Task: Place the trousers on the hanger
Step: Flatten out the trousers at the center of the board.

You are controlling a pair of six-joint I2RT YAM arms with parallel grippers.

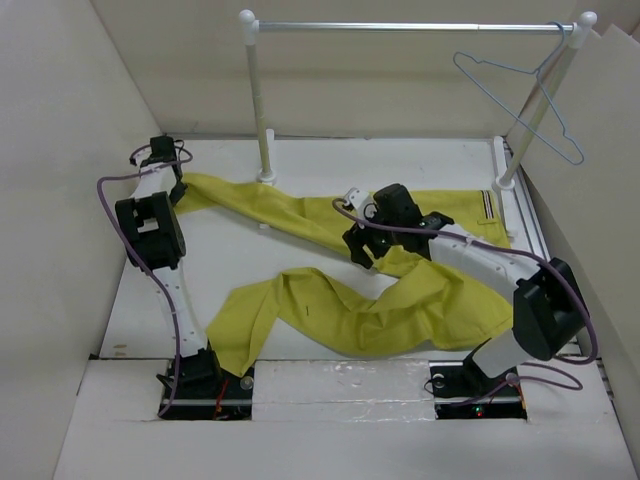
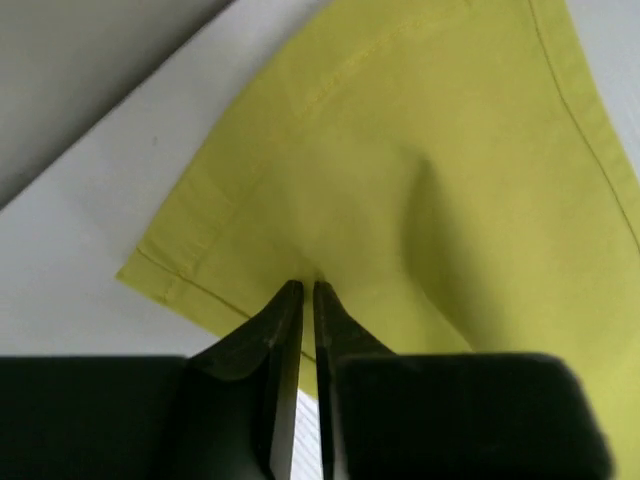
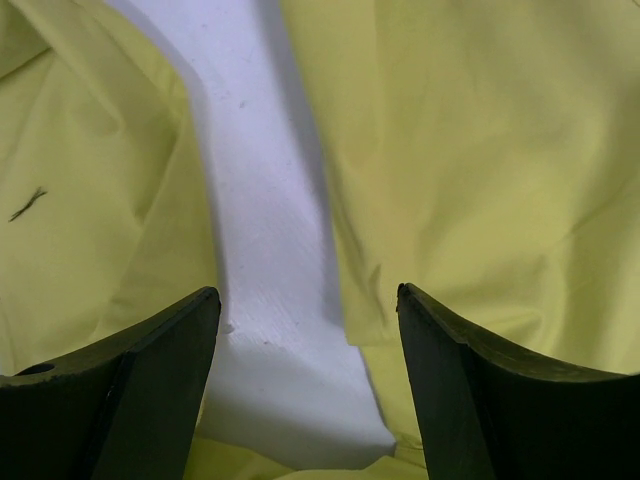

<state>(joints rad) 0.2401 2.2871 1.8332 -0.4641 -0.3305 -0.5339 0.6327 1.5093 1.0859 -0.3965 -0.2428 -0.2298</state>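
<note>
My left gripper (image 2: 301,292) seems pinched on the trousers (image 2: 420,180) hem; my right gripper (image 3: 308,295) gapes wide above them.

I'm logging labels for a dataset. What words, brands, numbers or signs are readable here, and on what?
None readable.
No text shows on the trousers, the hanger or the rail.
The striped waistband edge bears stripes only.
The small dark mark on the fabric in the right wrist view is a fleck, not a letter.

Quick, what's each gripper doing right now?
Left gripper: closed, pinching the trousers at a leg hem.
Right gripper: open, holding nothing, over the trousers.
</note>
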